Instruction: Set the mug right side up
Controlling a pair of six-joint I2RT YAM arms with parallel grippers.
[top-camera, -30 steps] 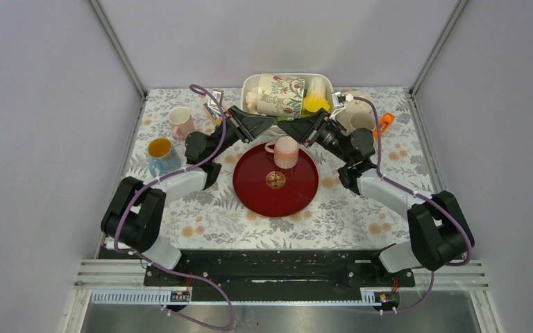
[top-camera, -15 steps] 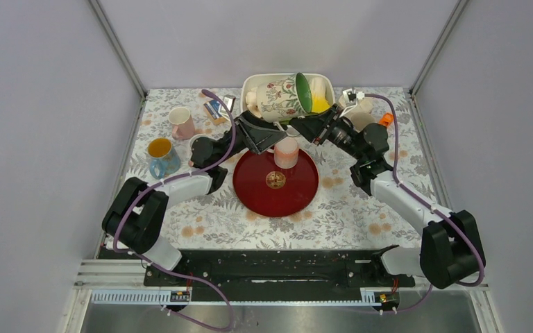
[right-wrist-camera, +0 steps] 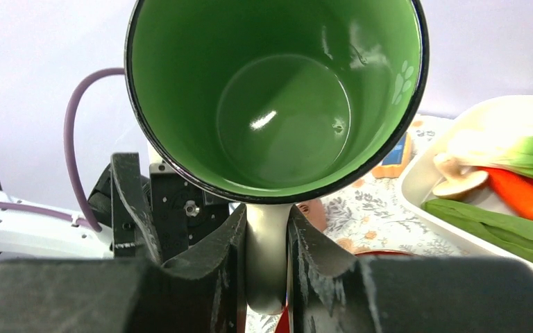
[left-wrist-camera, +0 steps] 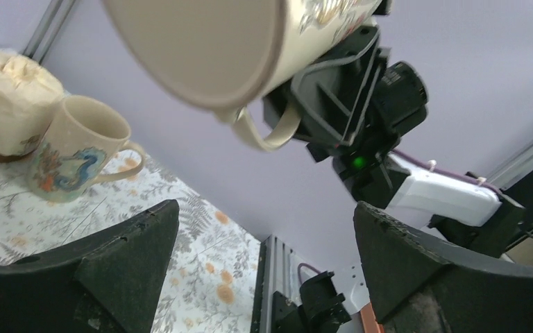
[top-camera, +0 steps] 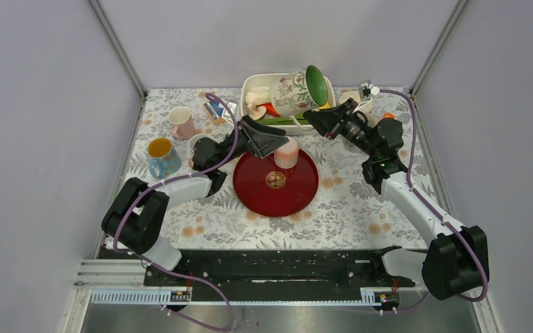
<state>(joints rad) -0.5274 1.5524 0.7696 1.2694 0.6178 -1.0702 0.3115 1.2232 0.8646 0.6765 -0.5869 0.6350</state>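
The mug [top-camera: 297, 87], cream with flower prints and a green inside, hangs tilted over the back of the table, its mouth facing up and to the right. My right gripper [top-camera: 317, 118] is shut on its handle; the right wrist view shows the handle pinched in the right gripper [right-wrist-camera: 267, 218] below the green inside [right-wrist-camera: 277, 97]. My left gripper [top-camera: 269, 141] stands open and apart from the mug, below and left of it. The left wrist view looks up at the mug's base [left-wrist-camera: 201, 41] above the wide-open left gripper [left-wrist-camera: 264, 208].
A red tray [top-camera: 264, 198] lies mid-table with an upside-down pink cup [top-camera: 286, 151] on it. Behind stands a white basin [top-camera: 246, 89] of vegetables. A pink mug [top-camera: 179, 121] and a blue mug [top-camera: 161, 155] stand at the left, another mug [top-camera: 359, 105] at back right.
My left gripper has let go of the mug, opened wide and dropped away. The right arm has lifted the mug and swung its mouth up and to the right.
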